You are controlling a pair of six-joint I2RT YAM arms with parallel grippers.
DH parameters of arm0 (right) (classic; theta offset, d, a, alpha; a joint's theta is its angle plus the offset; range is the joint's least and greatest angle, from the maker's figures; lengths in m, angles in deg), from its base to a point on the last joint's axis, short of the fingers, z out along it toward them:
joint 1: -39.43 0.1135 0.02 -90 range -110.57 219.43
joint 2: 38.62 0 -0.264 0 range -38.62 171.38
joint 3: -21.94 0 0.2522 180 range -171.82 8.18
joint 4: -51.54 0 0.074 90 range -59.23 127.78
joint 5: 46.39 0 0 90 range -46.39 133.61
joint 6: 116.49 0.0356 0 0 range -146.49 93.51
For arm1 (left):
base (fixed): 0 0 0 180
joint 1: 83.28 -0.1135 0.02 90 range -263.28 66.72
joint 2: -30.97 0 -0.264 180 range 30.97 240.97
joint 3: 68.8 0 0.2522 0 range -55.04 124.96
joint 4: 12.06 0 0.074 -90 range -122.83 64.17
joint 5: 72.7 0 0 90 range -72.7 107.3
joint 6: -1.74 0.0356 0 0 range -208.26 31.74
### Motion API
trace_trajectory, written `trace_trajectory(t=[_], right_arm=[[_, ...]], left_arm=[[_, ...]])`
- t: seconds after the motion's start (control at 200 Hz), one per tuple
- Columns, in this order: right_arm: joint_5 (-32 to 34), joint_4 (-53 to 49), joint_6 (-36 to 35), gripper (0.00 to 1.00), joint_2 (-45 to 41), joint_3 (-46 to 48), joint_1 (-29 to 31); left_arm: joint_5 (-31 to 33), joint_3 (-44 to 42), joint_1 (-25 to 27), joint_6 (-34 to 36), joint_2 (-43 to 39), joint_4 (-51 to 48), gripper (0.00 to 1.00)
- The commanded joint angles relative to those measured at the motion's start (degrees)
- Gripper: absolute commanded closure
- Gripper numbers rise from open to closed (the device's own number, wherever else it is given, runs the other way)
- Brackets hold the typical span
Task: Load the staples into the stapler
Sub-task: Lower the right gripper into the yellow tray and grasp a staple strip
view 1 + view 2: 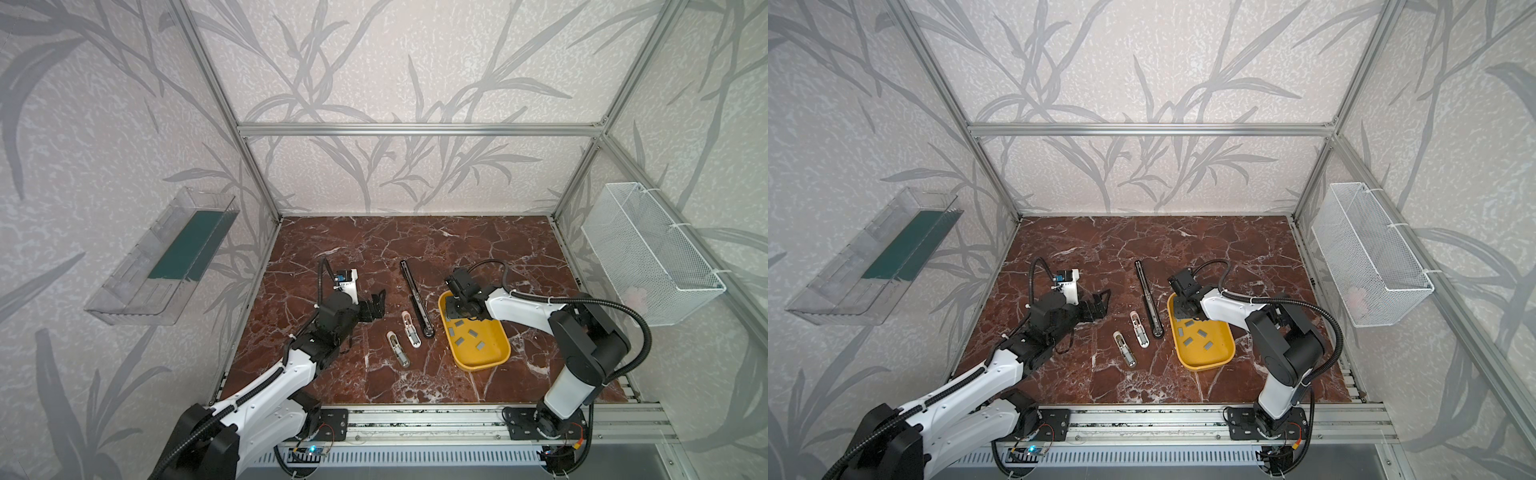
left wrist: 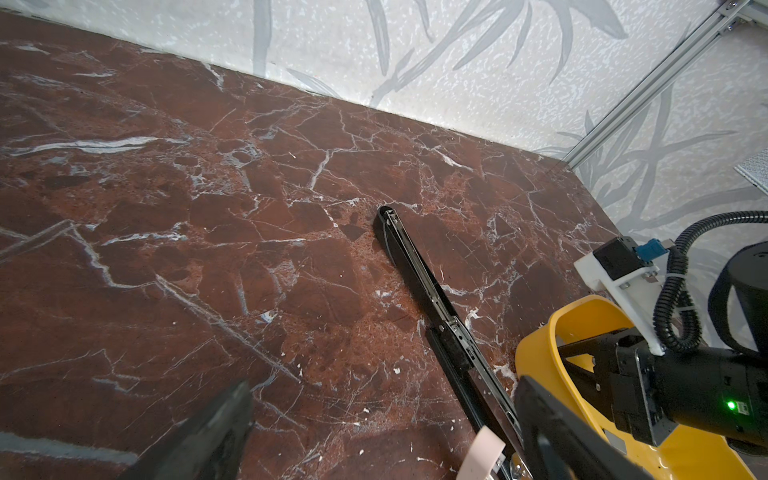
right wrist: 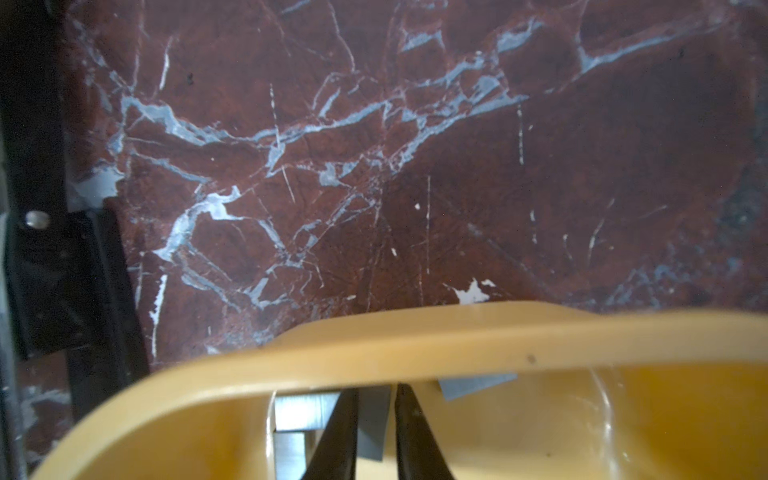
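Right gripper (image 1: 456, 311) is down inside the twelve o'clock end of the yellow tray (image 1: 492, 347), taking twelve as the far wall. In the right wrist view its jaws are pinched close on one grey strip of the staples (image 3: 374, 419), just behind the tray's rim. Left gripper (image 1: 376, 305) hangs at about nine o'clock of the table's middle with its jaws spread wide and nothing between them, above bare red marble table (image 1: 353, 249). That tray sits at roughly four o'clock of the middle, turned a little askew. At its nine o'clock, just beside it, lies the long black stapler (image 1: 415, 297), swung open flat so its channel faces up. At seven o'clock of that one lie two small staplers, apart from each other: a pinkish-white stapler (image 1: 410, 330) nearer the black one and a silver stapler (image 1: 398, 350) beyond it. Five more grey strips lie loose and scattered on the tray floor at five o'clock of the right gripper.
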Motion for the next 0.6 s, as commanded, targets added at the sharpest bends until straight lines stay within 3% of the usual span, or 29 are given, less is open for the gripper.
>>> trace_trajectory(t=[0.0, 0.595], right_arm=[[0.9, -3.9, -0.3, 0.81, 1.8, -1.1, -0.2], [0.9, -3.1, 0.1, 0.82, -0.2, 0.5, -0.1]], left_arm=[[0.5, -0.1, 0.1, 0.1, -0.3, 0.2, 0.02], [0.5, 0.0, 0.1, 0.2, 0.2, 0.3, 0.02]])
